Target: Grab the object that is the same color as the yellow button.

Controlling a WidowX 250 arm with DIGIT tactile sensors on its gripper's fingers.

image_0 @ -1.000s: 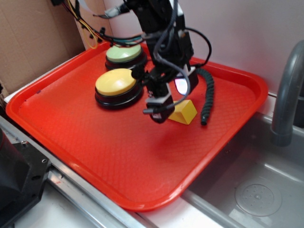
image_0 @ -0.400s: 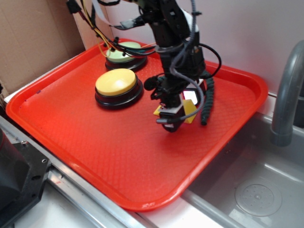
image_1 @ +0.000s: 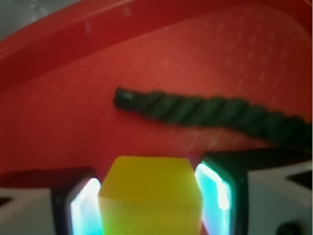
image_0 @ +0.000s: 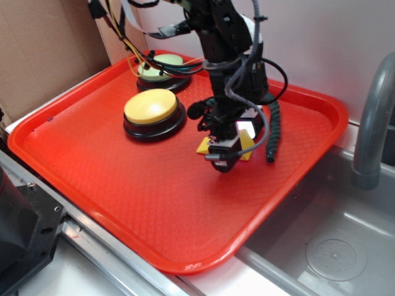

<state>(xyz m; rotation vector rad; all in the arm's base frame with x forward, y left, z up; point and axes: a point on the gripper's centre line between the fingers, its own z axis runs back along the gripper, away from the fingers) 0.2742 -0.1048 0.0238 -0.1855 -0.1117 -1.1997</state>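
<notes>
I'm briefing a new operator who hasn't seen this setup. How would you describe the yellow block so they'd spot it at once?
Start at the red tray beside the grey sink. Right of the yellow button and just left of the dark twisted rope, the end effector sits over the yellow block, a finger on either side. It's small, solid and flat-faced, unlike the round domed buttons and the rope.

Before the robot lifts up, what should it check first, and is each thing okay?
1. Yellow block sits between the two fingers: ok.
2. Fingers really pressing the block's sides: cannot tell, they look very close.
3. Dark rope apart from the block: ok.
4. Yellow button clear of the gripper: ok.
5. Block resting on the red tray, not lifted: ok.
</notes>
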